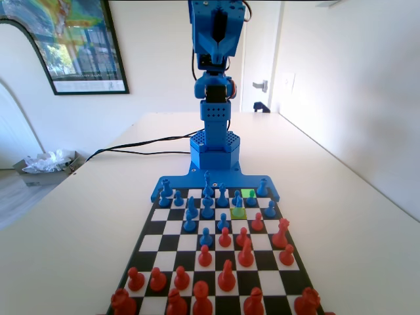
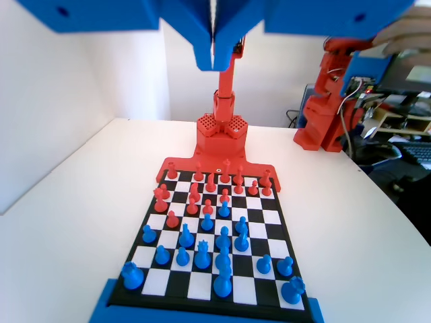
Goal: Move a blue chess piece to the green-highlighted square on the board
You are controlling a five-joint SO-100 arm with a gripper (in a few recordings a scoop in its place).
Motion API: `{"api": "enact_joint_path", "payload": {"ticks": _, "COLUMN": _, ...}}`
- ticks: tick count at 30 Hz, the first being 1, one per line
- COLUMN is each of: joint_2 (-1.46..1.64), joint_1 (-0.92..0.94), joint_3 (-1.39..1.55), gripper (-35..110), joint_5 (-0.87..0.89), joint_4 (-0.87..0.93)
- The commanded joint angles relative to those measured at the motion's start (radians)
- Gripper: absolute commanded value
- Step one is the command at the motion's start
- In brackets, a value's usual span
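Blue gripper (image 2: 214,57) hangs high above the board (image 2: 273,217), jaws pressed together, holding nothing; in the fixed view the green-highlighted square (image 1: 247,193) lies far right, beside blue pieces (image 1: 207,209)

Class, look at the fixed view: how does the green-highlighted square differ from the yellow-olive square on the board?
The green square is vivid bright green; the olive square is duller and yellowish. The green square lies in the far row, by the blue arm; the olive square sits one row nearer the camera and one column left. A blue piece overlaps the green square's near edge. Both are single tinted squares on the board.
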Motion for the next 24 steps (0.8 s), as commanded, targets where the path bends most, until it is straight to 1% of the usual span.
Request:
{"api": "enact_joint_path", "payload": {"ticks": 1, "joint_2": -0.123, "joint_1": -0.029, "joint_3": -0.152, "gripper": 1, "joint_5": 0.014, "joint_4": 0.031}}
{"api": "enact_joint_path", "payload": {"ticks": 6, "joint_2": -0.325, "joint_1": -0.029, "joint_3": -0.215, "gripper": 3, "joint_5": 0.038, "joint_4": 0.037}}
{"api": "enact_joint_path", "payload": {"ticks": 17, "joint_2": -0.739, "joint_1": -0.046, "joint_3": -0.256, "gripper": 4, "joint_5": 0.029, "joint_4": -0.051}}
{"api": "enact_joint_path", "payload": {"ticks": 24, "joint_2": -0.879, "joint_1": -0.074, "joint_3": -0.179, "gripper": 5, "joint_5": 0.017, "joint_4": -0.206}}
